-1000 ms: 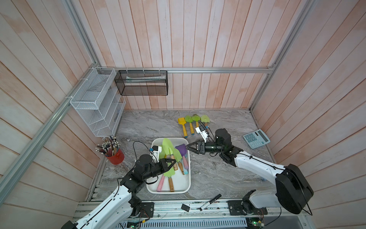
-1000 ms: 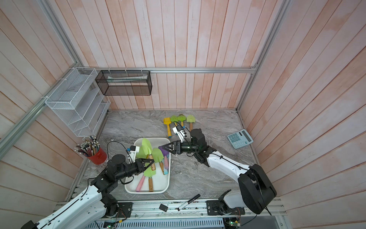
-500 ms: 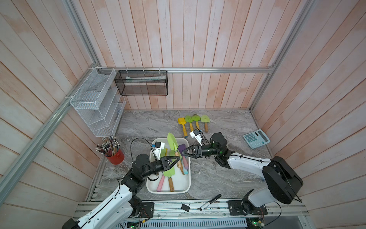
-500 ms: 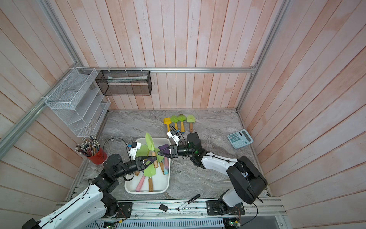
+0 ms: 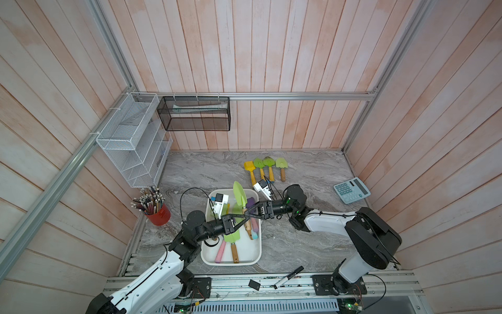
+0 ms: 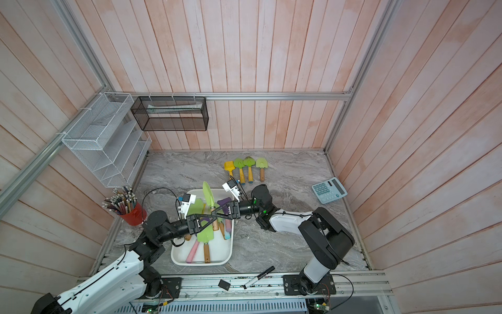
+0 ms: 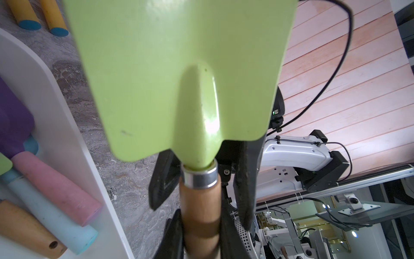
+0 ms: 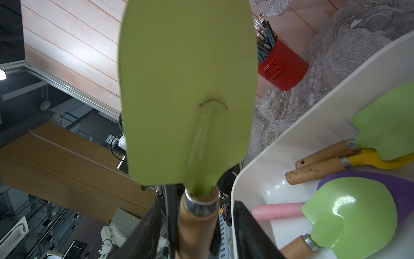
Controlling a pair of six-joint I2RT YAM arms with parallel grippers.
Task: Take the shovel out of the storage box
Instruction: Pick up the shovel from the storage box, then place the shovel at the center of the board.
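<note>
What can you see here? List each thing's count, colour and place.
storage box: one, white, table front
held shovel: one, green, over the box
shovels in box: several, green, purple, yellow
shovels on table: four, one yellow, three green, back row
calculator: one, pale blue, table right
pencil cup: one, red, table left
mesh basket: one, black, back wall
wire rack: one, white, left wall
marker: one, black-white, front rail
left gripper: black, shut on held shovel
right gripper: black, open around its handle

Looking down from high overhead, twice.
Peering close from both wrists, facing opposite ways — sharing the shovel (image 7: 179,67) and storage box (image 7: 62,116).
</note>
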